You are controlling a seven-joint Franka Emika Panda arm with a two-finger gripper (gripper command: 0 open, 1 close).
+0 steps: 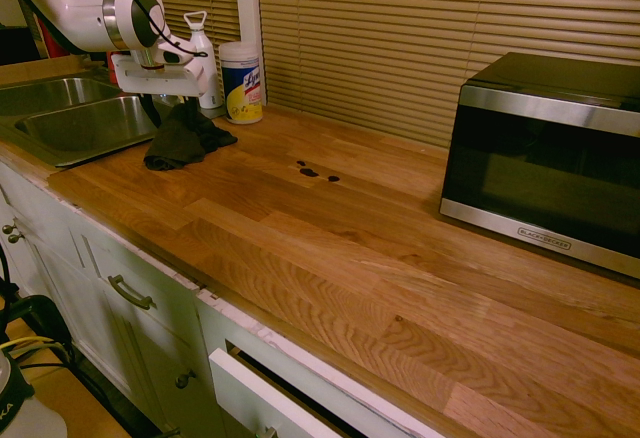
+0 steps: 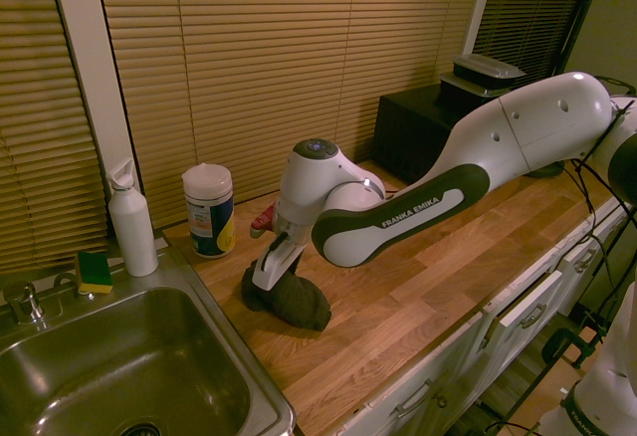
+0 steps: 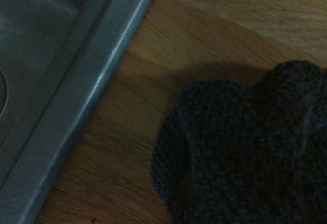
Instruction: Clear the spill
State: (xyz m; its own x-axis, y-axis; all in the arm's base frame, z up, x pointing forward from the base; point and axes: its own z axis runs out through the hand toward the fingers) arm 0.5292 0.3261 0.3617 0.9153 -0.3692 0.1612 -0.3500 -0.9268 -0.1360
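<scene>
The spill (image 1: 312, 171) is a few small dark glossy blotches on the wooden counter (image 1: 350, 248), a short way right of the rag; the arm hides it in the second exterior view. A dark grey knitted rag (image 1: 183, 141) (image 2: 295, 300) (image 3: 245, 147) lies bunched beside the sink. My gripper (image 1: 170, 110) (image 2: 263, 279) points down right at the rag's top, open, with its fingers reaching into the bunched cloth. The rag rests on the counter.
A steel sink (image 1: 70, 123) (image 2: 119, 376) (image 3: 61, 81) borders the rag. Behind it stand a wipes canister (image 1: 241, 81) (image 2: 209, 209) and a white bottle (image 1: 204, 58) (image 2: 132, 222), with a sponge (image 2: 95, 272) nearby. A microwave (image 1: 545, 158) sits far right. A drawer (image 1: 270, 393) below is ajar.
</scene>
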